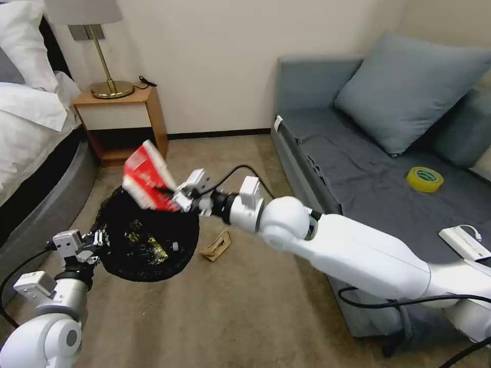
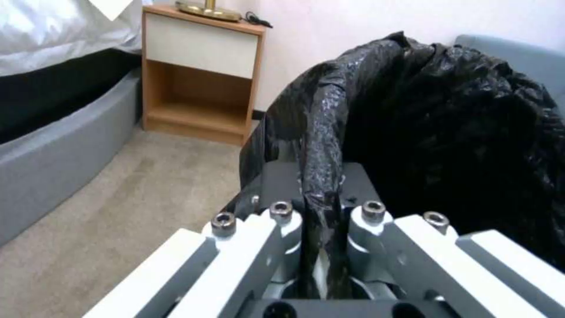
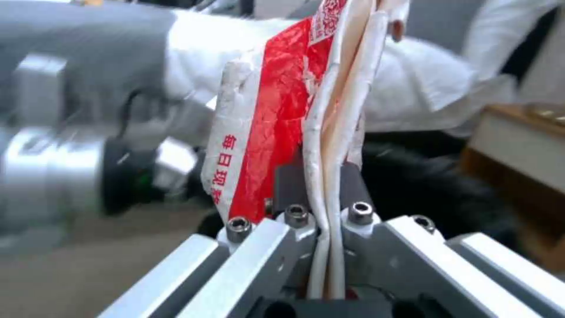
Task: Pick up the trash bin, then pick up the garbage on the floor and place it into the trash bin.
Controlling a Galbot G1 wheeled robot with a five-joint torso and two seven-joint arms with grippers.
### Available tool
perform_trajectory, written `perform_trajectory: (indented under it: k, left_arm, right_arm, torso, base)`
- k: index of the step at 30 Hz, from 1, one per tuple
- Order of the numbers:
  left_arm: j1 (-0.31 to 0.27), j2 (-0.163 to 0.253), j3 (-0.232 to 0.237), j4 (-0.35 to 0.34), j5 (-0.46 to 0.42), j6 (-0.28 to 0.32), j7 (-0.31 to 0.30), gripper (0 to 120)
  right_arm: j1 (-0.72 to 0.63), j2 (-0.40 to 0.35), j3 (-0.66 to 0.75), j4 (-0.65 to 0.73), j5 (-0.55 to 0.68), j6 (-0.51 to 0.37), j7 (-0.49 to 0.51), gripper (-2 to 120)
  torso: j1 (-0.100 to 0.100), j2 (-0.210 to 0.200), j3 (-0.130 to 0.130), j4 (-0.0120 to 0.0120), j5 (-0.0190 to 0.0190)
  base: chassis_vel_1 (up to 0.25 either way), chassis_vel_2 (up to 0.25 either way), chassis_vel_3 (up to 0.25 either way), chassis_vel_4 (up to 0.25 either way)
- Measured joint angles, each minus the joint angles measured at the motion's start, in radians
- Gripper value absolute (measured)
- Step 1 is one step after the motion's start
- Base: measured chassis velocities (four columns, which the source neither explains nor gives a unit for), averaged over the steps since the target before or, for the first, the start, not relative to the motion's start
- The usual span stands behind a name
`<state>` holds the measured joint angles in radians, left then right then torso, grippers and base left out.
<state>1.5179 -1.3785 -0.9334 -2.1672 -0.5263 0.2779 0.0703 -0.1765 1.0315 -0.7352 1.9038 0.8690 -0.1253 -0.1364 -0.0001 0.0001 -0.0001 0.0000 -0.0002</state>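
Head view: my left gripper pinches the rim of the trash bin, holding it off the carpet at my lower left with its black-bagged mouth facing up. Gold-brown wrapper pieces lie inside the bag. My right gripper reaches across from the right and holds the crushed red-and-white carton by its edge, over the bin's far rim. A crumpled tan paper scrap lies on the carpet just beside the bin, on its right. A yellow tape roll and a white box with a cord sit on the grey sofa, well apart from the bin.

Left wrist view: my fingers are closed tight on a fold of the black bag at the bin's rim, the crinkled plastic rising between them. A wooden nightstand stands against the wall behind.

Right wrist view: my fingers are clamped on the flattened edge of the carton, which stands up from them, red face to one side.
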Motion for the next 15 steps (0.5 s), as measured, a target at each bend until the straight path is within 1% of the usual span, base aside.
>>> perform_trajectory:
  k: [3, 9, 11, 15]
  left_arm:
    - [0.017, -0.019, 0.002, -0.016, -0.006, 0.004, 0.000, 4]
    - [0.042, -0.042, 0.004, -0.035, -0.010, 0.006, 0.001, 4]
    - [0.049, -0.055, 0.012, -0.052, -0.007, 0.012, -0.001, 4]
    - [0.053, -0.066, 0.023, -0.071, 0.007, 0.020, -0.006, 4]
  right_arm:
    - [-0.031, -0.007, -0.057, 0.004, -0.046, 0.000, -0.003, 0]
    - [-0.096, -0.005, -0.069, -0.022, -0.106, 0.000, 0.002, 0]
    - [-0.117, -0.004, -0.070, -0.043, -0.139, 0.003, -0.003, 0]
    - [-0.146, -0.004, -0.056, -0.063, -0.173, 0.009, -0.006, 0]
  torso:
    - [0.000, 0.000, 0.000, 0.0000, 0.0002]
    - [0.000, 0.000, 0.000, 0.0000, 0.0004]
    - [0.000, 0.000, 0.000, 0.0001, 0.0002]
    - [0.000, 0.000, 0.000, -0.0001, 0.0003]
  base:
    - [0.000, 0.000, 0.000, 0.000]
    - [0.000, 0.000, 0.000, 0.000]
    - [0.000, 0.000, 0.000, 0.000]
    - [0.000, 0.000, 0.000, 0.000]
